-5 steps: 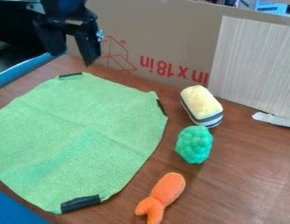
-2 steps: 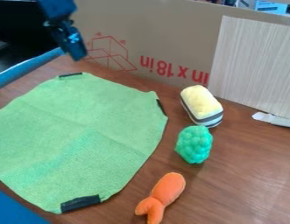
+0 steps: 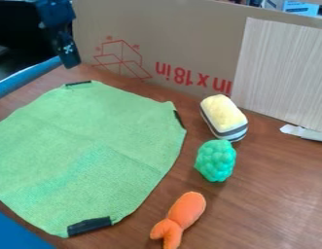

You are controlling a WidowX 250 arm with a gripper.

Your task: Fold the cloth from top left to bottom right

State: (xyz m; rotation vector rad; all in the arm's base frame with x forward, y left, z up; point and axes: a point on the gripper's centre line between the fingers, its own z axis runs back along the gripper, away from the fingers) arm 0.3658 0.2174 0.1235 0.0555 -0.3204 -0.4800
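Hanging over the upper left of the scene, the black gripper (image 3: 71, 63) points down, just beyond the top corner of the green cloth (image 3: 92, 151), and it's clear of the fabric! How far open it is, we cannot tell from this angle, nor whether anything is in its hold.

And there's the cloth, spread out unfolded across the left side of the brown wooden table (image 3: 267, 194), faint creases running over its face, its left side cut off by the edge of the view. Black strips mark its rim: one at the top corner (image 3: 79, 83), one on the right edge (image 3: 179, 119), and a bigger one down at the bottom (image 3: 90, 225).

Over to the right, what a line-up! A yellow plush toy (image 3: 223, 114) with dark and white bands leans its length toward the back, and just in front of it sits a bumpy green toy (image 3: 216, 160). Nearest the camera, an orange toy (image 3: 182, 216) lies at a slant, forked end toward the bottom of the view, near the cloth but apart from it.

Behind them all stands a cardboard sheet (image 3: 169, 36) with red print, a pale wood-grain panel (image 3: 283, 73) up against its right part. Down in the lower left corner, a blue surface (image 3: 17, 233)!
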